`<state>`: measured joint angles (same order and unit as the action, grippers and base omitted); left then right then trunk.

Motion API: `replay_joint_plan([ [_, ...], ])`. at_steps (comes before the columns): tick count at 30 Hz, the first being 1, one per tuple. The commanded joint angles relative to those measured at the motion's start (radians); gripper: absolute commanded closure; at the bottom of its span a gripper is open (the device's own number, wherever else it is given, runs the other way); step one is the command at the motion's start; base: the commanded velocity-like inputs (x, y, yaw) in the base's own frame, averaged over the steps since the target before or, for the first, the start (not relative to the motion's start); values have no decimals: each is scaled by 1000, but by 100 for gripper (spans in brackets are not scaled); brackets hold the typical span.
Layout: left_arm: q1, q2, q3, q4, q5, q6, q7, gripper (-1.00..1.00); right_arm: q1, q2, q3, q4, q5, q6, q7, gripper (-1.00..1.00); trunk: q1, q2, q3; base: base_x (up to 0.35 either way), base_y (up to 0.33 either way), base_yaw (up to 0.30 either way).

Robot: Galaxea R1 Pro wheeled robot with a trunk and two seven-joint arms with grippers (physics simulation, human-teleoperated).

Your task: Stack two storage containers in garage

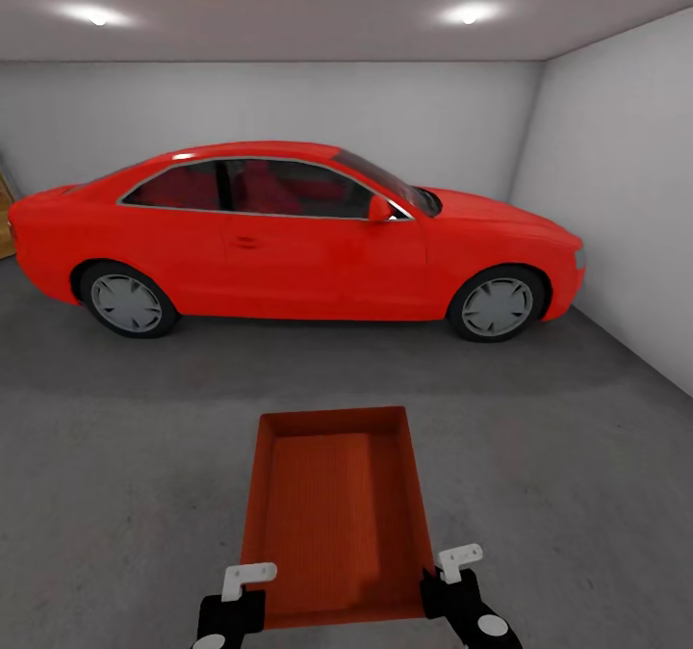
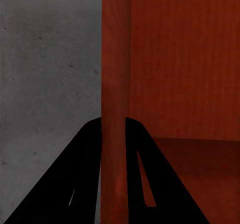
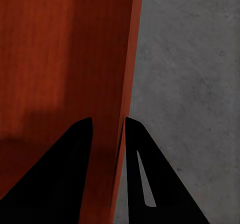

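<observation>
One orange-red storage container (image 1: 332, 514), open-topped with a ribbed base, lies lengthwise in front of me over the garage's dark grey concrete floor (image 1: 558, 476). My left gripper (image 1: 252, 580) grips its near left corner and my right gripper (image 1: 445, 567) its near right corner. In the left wrist view the left gripper (image 2: 113, 120) is shut on the container's thin side wall (image 2: 115, 74), one finger on each face. In the right wrist view the right gripper (image 3: 108, 119) likewise pinches the opposite wall (image 3: 127, 59). I cannot tell whether the container touches the floor.
A large glossy red car (image 1: 289, 245) stands crosswise about two metres ahead, in front of the white back wall. A white side wall (image 1: 626, 196) runs along the right. A sliver of wood panelling (image 1: 5, 216) shows at the far left. Open concrete lies on both sides of the container.
</observation>
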<state>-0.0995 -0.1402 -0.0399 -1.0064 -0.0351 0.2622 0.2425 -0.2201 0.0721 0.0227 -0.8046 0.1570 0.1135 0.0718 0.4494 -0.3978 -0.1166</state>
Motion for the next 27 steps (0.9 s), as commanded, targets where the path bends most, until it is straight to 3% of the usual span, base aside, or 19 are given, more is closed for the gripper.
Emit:
replay_joint_plan([
  [1, 0, -22, -3, 0, 67, 6, -20, 100, -1, 2, -9, -5, -57, -46, -39, 100, 1, -2, -2, 0, 0, 0],
  [27, 0, -23, -2, 0, 67, 5, -20, 100, -1, 2, -9, -5, -57, -43, -40, 100, 1, -2, -34, 0, 0, 0],
])
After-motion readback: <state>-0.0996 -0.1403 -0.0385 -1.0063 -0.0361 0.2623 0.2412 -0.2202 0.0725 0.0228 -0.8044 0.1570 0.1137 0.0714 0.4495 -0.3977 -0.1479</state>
